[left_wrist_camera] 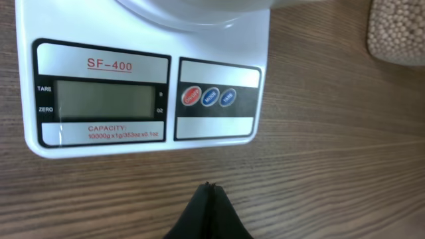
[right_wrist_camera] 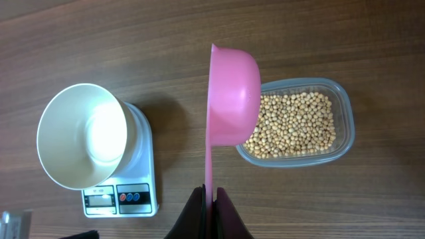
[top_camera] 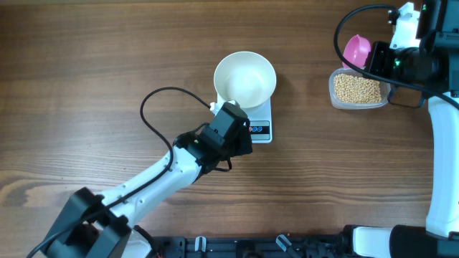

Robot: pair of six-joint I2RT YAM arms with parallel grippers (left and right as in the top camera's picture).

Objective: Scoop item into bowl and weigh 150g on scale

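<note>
Beans (right_wrist_camera: pixel 292 126) all sit in the clear tub (right_wrist_camera: pixel 342 136), ahead and to the right of the right tool (right_wrist_camera: pixel 211 194); the bowl (top_camera: pixel 245 77) stands empty on the scale (top_camera: pixel 262 130).
Right tool is clamped on the handle of the pink scoop (right_wrist_camera: pixel 232 86), cup edge-on at the tub's near rim; contents cannot be told. Left tool (left_wrist_camera: pixel 209 189) is pinched shut on nothing, just short of the scale's front strip; the display (left_wrist_camera: pixel 106 99) ahead-left reads blank, the red button (left_wrist_camera: pixel 192 96) just ahead. Judged step: set-up, no scoop delivered yet. Next calls for a light press to wake and zero the scale, then a dip into the tub and a level carry to the bowl, left of the right tool. Desk (top_camera: pixel 86 57): brown wood grain; room not in view.
</note>
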